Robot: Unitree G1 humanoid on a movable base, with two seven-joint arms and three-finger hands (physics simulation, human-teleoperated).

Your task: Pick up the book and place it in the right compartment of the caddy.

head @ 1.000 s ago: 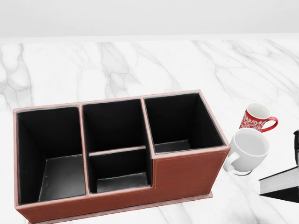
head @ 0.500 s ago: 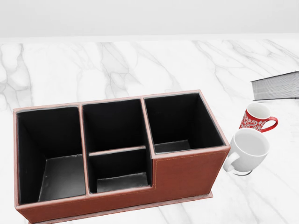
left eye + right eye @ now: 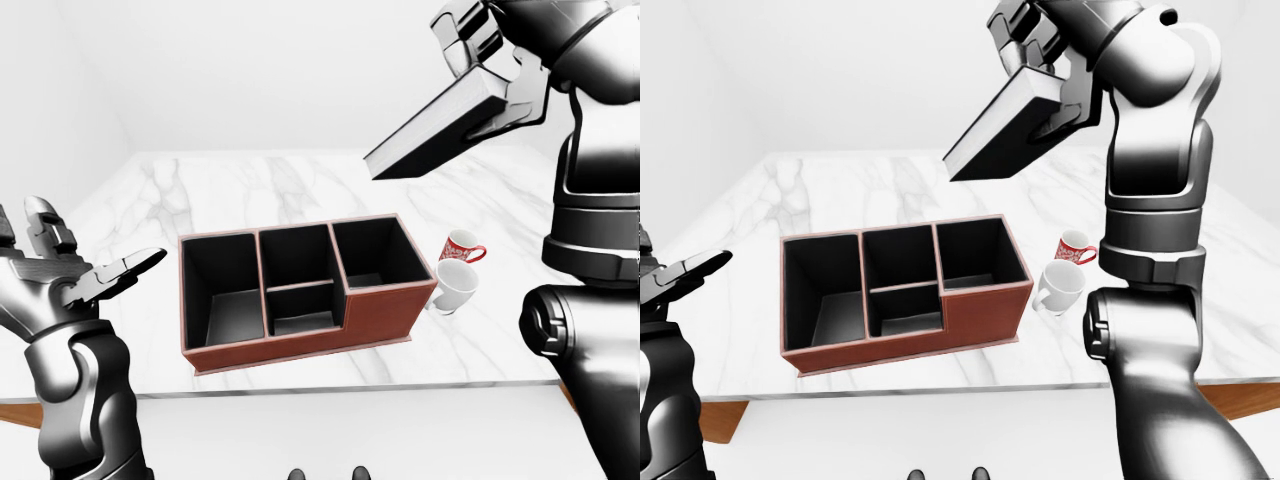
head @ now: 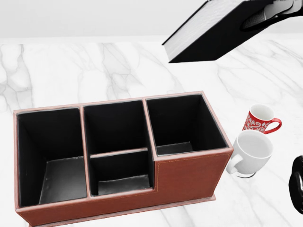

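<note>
1. Up high, right hand [image 3: 1060, 75] w/ fingers clamped round the book [image 3: 1002, 130], tilted, in the air above the caddy [image 3: 300, 290], not touching it.
2. Left hand [image 3: 75, 275] spread, holding nothing, left of the caddy.
3. Step: carry phase. Next move likely needs the book lowered into the right compartment [image 4: 182, 124], clear of its walls.
4. Count: 1 book, 1 caddy, 2 mugs – red mug [image 4: 259, 119], white mug [image 4: 251, 152] – on the table [image 4: 94, 66].
</note>
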